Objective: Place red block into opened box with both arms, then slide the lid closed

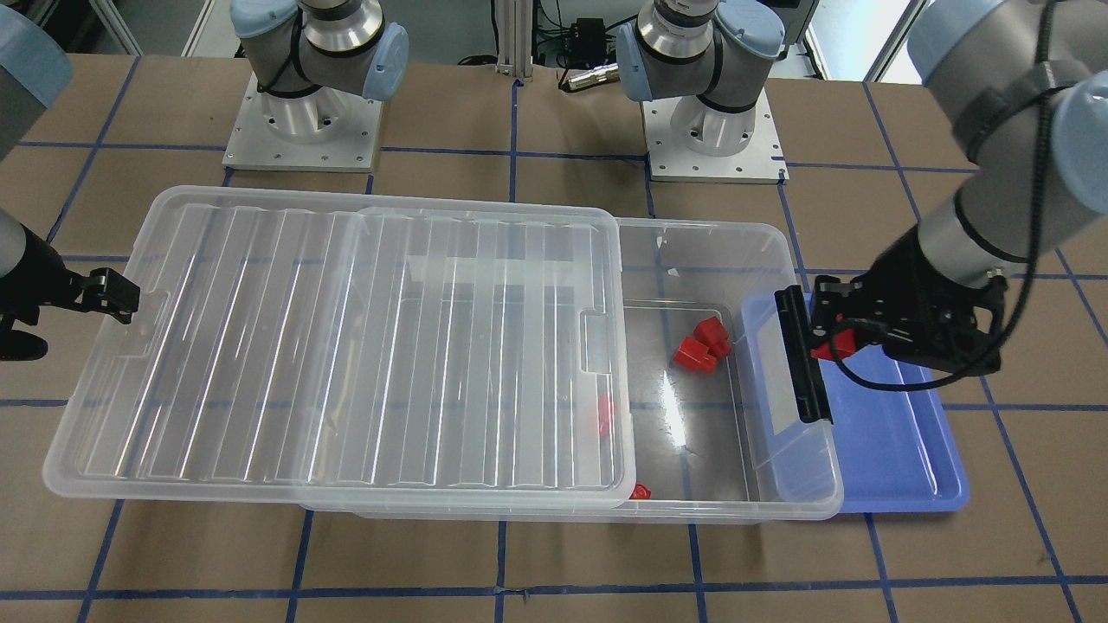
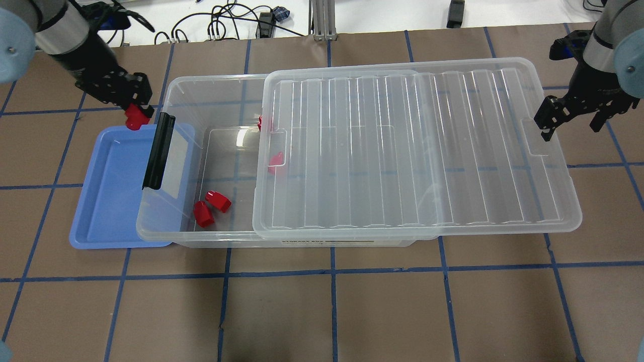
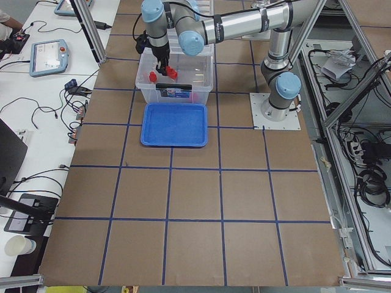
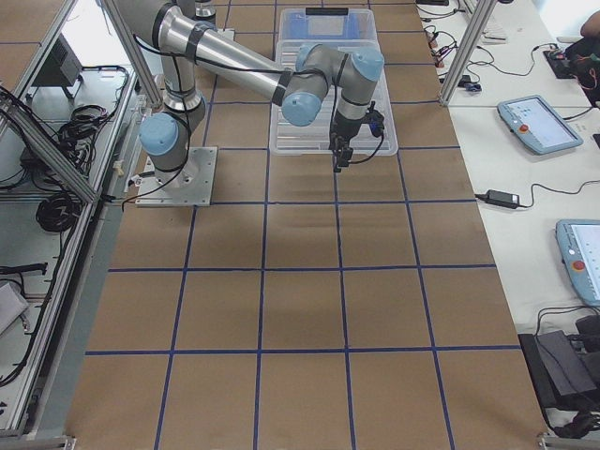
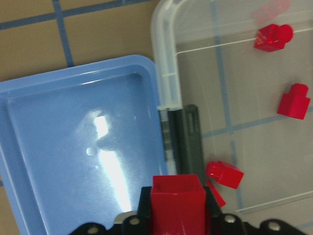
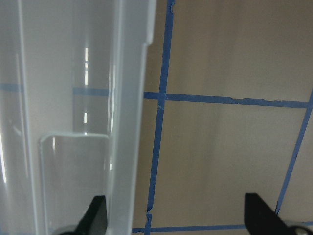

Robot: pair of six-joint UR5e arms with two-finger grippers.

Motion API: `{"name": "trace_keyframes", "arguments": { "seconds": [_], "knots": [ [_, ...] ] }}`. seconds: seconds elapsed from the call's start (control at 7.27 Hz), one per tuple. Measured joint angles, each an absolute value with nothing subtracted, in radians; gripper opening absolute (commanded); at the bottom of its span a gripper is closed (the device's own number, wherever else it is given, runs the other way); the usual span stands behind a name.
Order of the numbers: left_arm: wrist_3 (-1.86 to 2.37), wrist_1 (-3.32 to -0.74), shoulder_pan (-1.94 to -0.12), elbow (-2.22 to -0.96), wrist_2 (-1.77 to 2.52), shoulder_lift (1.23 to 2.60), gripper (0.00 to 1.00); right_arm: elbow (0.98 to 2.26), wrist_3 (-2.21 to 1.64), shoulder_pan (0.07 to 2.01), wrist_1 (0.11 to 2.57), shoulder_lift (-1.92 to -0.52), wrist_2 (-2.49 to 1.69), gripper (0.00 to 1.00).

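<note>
My left gripper [image 2: 136, 114] is shut on a red block [image 5: 177, 203], held over the spot where the blue tray meets the box's latch end. The clear box [image 2: 211, 85] is uncovered at that end only. The ridged clear lid [image 2: 417, 151] covers the rest and overhangs the far end. Several more red blocks lie inside the box: two [image 2: 211, 206] in the uncovered part and others under the lid's edge [image 2: 275, 160]. My right gripper [image 2: 572, 120] stands open at the lid's overhanging short end, by its recess, and in the right wrist view the lid's rim lies between its fingertips [image 6: 95, 215].
A shallow blue tray [image 2: 110, 191] sits partly under the box's latch end, beside the black latch bar [image 2: 158, 151]. Both arm bases [image 1: 303, 121] stand behind the box. Brown table with blue tape lines lies all around.
</note>
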State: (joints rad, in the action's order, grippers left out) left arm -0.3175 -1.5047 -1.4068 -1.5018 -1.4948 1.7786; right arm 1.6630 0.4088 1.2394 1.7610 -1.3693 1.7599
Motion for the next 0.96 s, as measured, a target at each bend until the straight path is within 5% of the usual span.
{"name": "trace_keyframes", "arguments": {
  "seconds": [0.96],
  "knots": [
    [-0.064,-1.051,-1.523,-1.825,-1.546,1.822,0.03,1.625,0.399,1.241,1.751,-1.387,1.758,1.00]
  ]
}}
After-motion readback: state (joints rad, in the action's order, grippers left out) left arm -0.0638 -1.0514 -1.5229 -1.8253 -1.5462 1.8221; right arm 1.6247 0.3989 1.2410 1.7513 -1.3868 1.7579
